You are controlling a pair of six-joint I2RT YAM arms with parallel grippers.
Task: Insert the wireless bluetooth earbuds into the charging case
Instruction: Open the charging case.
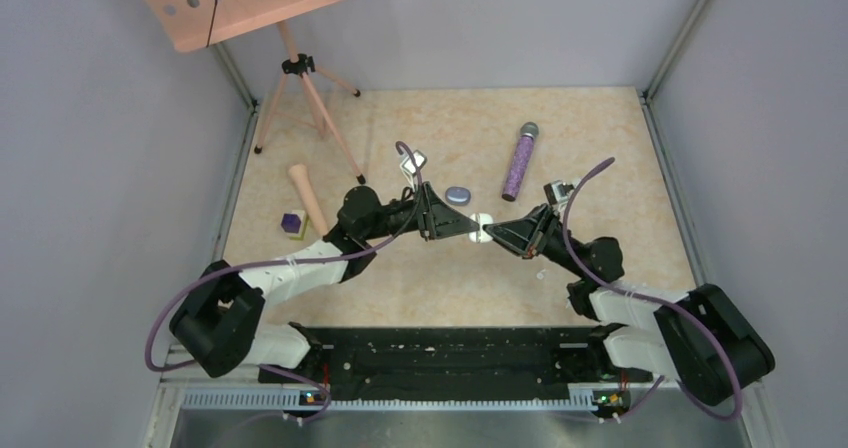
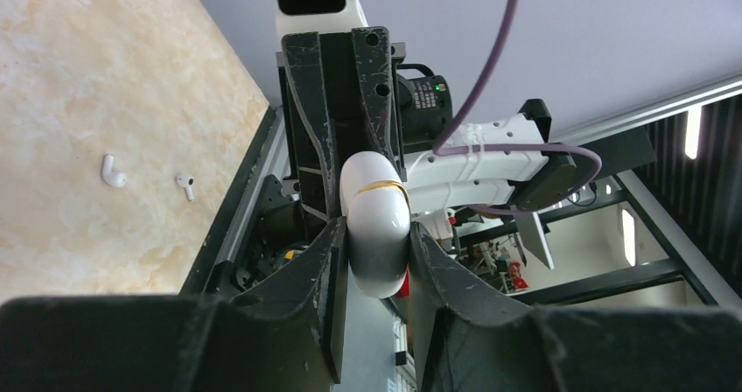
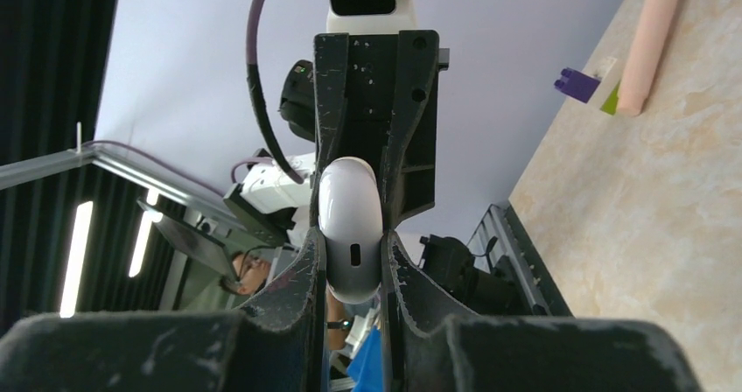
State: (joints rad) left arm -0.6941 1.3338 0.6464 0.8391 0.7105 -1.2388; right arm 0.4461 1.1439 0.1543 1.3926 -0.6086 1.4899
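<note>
Left tool (image 2: 378,230) and right tool (image 3: 352,234) both clamp white case (image 2: 376,265), raised mid-desk. Likely lid-opening step. Two white earbuds (image 2: 112,171) lie loose on desk (image 2: 87,59). Next: one tool holds case steady, other pries lid.

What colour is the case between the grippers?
White case with gold band; clearest from left wrist.
</note>
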